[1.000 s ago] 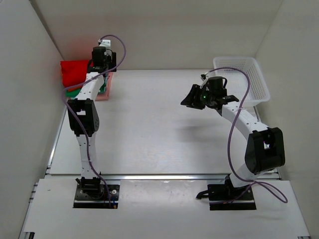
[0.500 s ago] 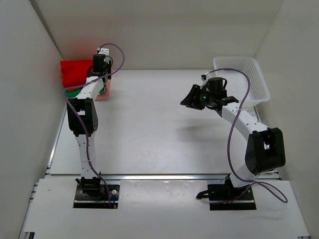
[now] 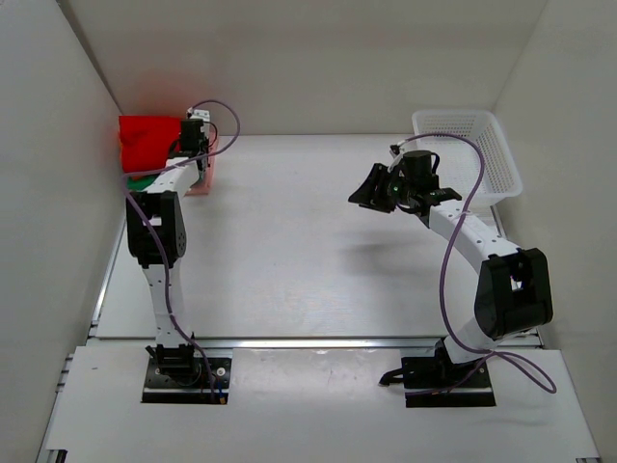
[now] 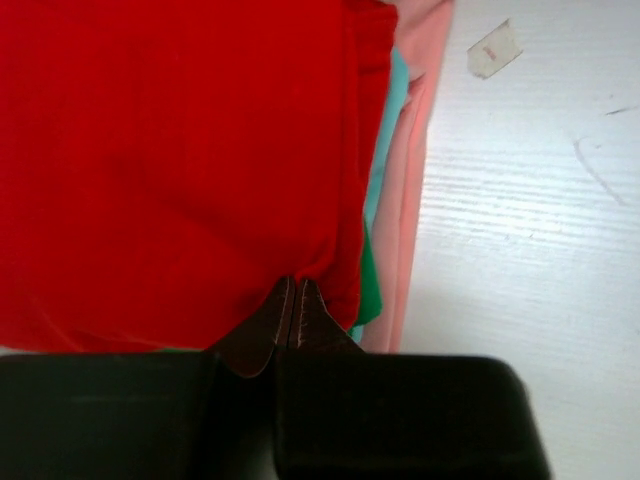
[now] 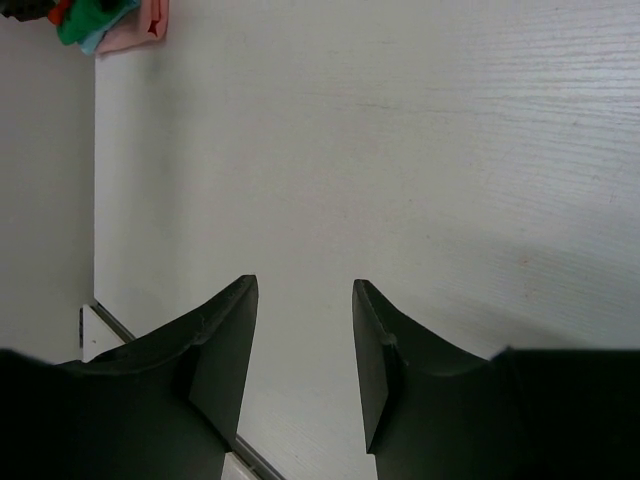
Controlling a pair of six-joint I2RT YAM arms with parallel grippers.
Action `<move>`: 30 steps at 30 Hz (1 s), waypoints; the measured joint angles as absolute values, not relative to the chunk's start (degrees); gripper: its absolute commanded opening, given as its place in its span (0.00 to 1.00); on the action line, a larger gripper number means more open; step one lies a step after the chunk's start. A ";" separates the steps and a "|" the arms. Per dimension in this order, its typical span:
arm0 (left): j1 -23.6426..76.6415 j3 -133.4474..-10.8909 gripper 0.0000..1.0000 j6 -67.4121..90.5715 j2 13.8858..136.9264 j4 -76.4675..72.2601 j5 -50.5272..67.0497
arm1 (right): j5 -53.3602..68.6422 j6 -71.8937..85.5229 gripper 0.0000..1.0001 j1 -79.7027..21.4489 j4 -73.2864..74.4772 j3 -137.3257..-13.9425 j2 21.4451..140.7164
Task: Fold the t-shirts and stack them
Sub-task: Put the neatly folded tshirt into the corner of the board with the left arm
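Left gripper (image 4: 294,298) is clamped on an edge of the red shirt (image 4: 170,150) atop the far-left stack (image 4: 410,200), probably to straighten it. Right gripper (image 5: 303,340) hangs open, empty, above the table (image 5: 420,150)

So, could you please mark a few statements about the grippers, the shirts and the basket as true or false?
The left gripper has its jaws wide open. False: they are shut, at the edge of the red t-shirt.
The right gripper has its jaws open and holds nothing. True.
The white basket sits at the far right corner of the table. True.
The red t-shirt lies under the green t-shirt. False: the red one is on top.
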State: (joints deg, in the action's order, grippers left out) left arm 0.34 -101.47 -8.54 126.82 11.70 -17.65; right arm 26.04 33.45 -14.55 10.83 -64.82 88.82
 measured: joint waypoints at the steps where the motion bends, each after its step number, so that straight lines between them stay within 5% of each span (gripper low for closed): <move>1: 0.21 -100.60 0.00 -8.58 126.15 11.70 -17.65 | 26.11 33.50 0.40 -14.57 10.66 -64.82 88.82; 10: -2.35 -96.12 0.00 -8.60 121.14 11.77 -17.89 | 26.65 33.89 0.39 -14.48 9.72 -64.82 88.82; 12: -2.42 -96.05 0.19 -8.58 121.03 11.79 -17.89 | 26.81 33.89 0.40 -14.37 9.37 -64.53 88.77; 13: -2.42 -96.05 0.48 -8.60 121.03 11.86 -17.91 | 26.89 33.91 0.40 -14.24 9.34 -64.38 88.77; 14: -2.39 -96.05 0.65 -8.84 121.03 12.01 -17.87 | 26.89 33.91 0.40 -14.17 9.19 -64.20 88.75; 17: -2.13 -96.05 0.85 -7.27 120.68 12.75 -17.65 | 27.07 33.91 0.40 -13.65 8.86 -63.46 88.62; 20: -1.74 -95.61 0.89 -3.25 119.02 14.20 -17.45 | 27.05 33.74 0.40 -12.86 9.06 -63.07 88.16; 21: -1.65 -94.80 0.99 -1.21 117.62 14.79 -17.17 | 27.03 33.43 0.40 -12.47 9.39 -63.05 87.83; 30: 1.06 -74.37 0.98 17.17 94.61 15.90 1.98 | 26.30 27.22 0.40 -6.20 18.94 -63.42 79.44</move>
